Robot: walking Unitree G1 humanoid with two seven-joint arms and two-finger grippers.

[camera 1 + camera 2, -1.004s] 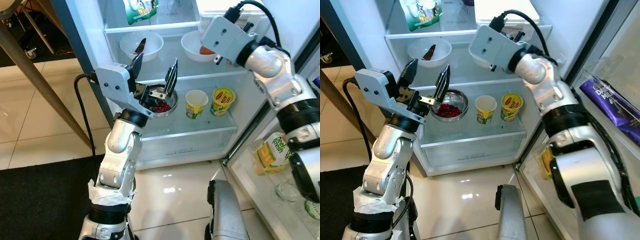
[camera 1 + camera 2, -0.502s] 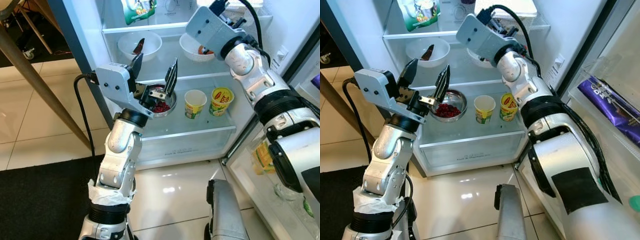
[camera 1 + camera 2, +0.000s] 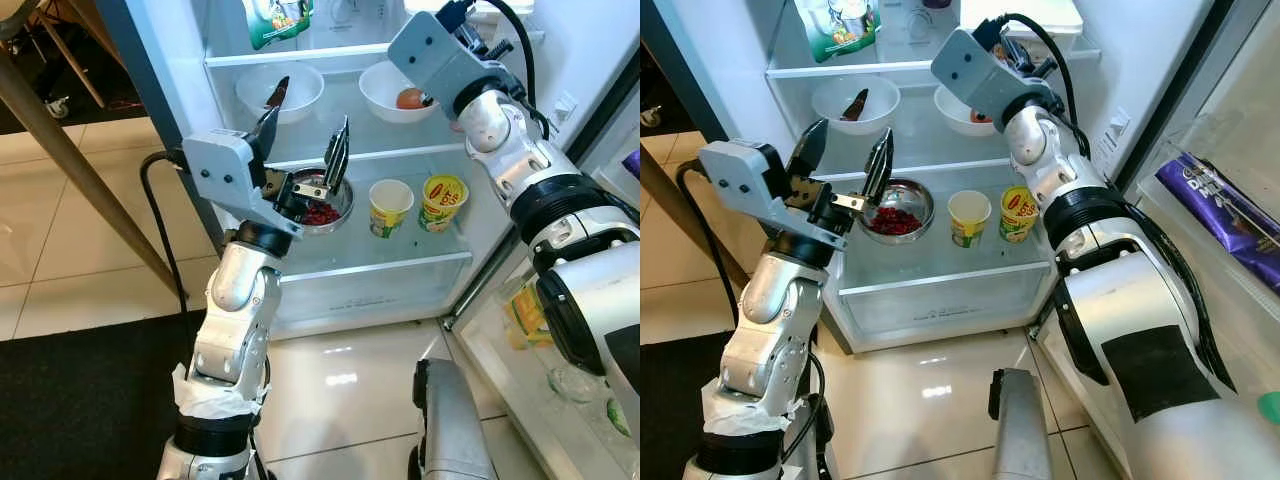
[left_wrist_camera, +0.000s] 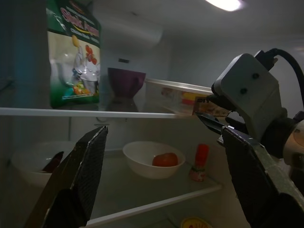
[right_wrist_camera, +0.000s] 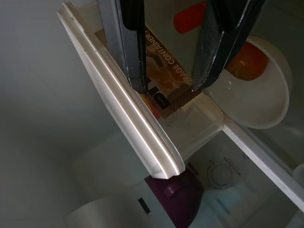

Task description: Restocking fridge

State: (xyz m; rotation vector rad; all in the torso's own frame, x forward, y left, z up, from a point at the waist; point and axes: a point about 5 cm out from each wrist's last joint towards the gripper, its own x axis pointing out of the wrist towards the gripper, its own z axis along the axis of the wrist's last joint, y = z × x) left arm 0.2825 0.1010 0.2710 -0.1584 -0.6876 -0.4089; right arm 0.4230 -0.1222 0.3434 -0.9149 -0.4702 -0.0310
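Right wrist view: the right gripper (image 5: 166, 66), parted and empty, is seen beside the storage container (image 5: 142, 123); the white bowl (image 3: 397, 90) (tomato inside) is judged already shelved, left gripper (image 3: 300, 160) spread empty

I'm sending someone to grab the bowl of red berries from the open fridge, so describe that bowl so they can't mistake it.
Look in the open white fridge, at the lowest glass shelf above the drawer. At that shelf's left end, beside the printed paper cup, sits the round shiny metal bowl. It is the only steel one, filled with dark red berries, while the two bowls on the shelf above are white.
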